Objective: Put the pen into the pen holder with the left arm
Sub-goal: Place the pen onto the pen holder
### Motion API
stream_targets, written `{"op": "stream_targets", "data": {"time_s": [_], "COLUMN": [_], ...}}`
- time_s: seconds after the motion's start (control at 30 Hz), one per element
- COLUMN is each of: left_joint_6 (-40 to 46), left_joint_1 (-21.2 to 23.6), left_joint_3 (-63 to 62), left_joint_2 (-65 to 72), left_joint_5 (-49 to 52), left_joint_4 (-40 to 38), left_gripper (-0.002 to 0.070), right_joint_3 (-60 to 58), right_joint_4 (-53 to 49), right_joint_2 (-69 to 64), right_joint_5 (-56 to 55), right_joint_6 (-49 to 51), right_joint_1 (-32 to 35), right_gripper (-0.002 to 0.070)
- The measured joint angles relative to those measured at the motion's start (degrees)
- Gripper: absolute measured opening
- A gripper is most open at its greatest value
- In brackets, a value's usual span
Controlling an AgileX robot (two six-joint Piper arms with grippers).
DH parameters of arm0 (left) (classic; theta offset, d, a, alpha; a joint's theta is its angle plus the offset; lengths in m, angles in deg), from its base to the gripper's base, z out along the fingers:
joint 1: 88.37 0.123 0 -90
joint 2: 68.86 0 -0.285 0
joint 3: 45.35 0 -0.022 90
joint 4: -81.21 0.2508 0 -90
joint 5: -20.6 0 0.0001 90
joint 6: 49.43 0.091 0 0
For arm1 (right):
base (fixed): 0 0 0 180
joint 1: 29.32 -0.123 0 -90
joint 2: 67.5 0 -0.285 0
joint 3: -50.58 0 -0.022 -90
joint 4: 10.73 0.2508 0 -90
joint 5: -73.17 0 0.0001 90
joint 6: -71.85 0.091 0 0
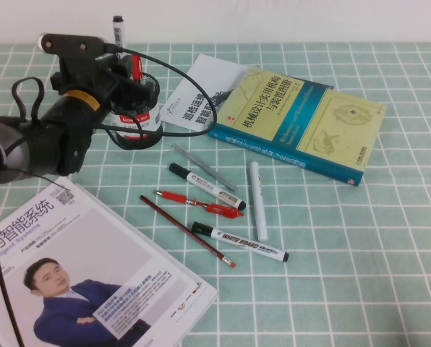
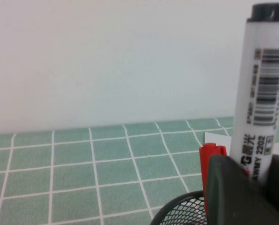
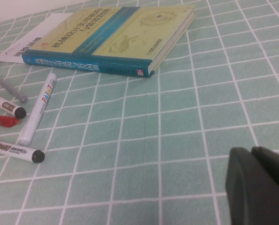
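The pen stands upright, long axis vertical, dark end up; its lower part is hidden behind the left gripper, directly over the pen holder. In the left wrist view the pen shows a whitish barrel with a barcode and dark print, clamped between the dark fingers; the mesh rim of the pen holder lies just below, and a red pen top rises beside the barrel (it seems to stand in the holder).

Surface: a green cloth with a white grid; a plain pale wall behind.

Left gripper: partly closed, gripping the pen's barrel; the arm reaches in from the left edge of the high view, cables looping about it. Right gripper: only a dark bulk shows in its wrist view, low over bare cloth; it is closed, empty.

Also on the cloth: a thick book, a white leaflet, a magazine, a "WHITE BOARD" marker, a red pen, a white pen, a pencil.
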Motion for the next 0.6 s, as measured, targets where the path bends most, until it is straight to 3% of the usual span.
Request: {"op": "stream_targets", "data": {"time_s": [0.5, 0.6], "left_joint_6": [0.0, 0.0], "left_joint_1": [0.0, 0.0], "left_joint_3": [-0.1, -0.1], "left_joint_2": [1.2, 1.2], "left_joint_5": [-0.6, 0.0], "left_joint_4": [0.0, 0.0], "left_gripper": [0.0111, 0.0160], "right_joint_3": [0.0, 0.0], "right_joint_4": [0.0, 0.0], "right_joint_2": [0.0, 0.0], "right_joint_5": [0.0, 0.0], "right_joint_6": [0.0, 0.0], "right_joint_1": [0.0, 0.0], "right_gripper": [-0.0020, -0.0020]}}
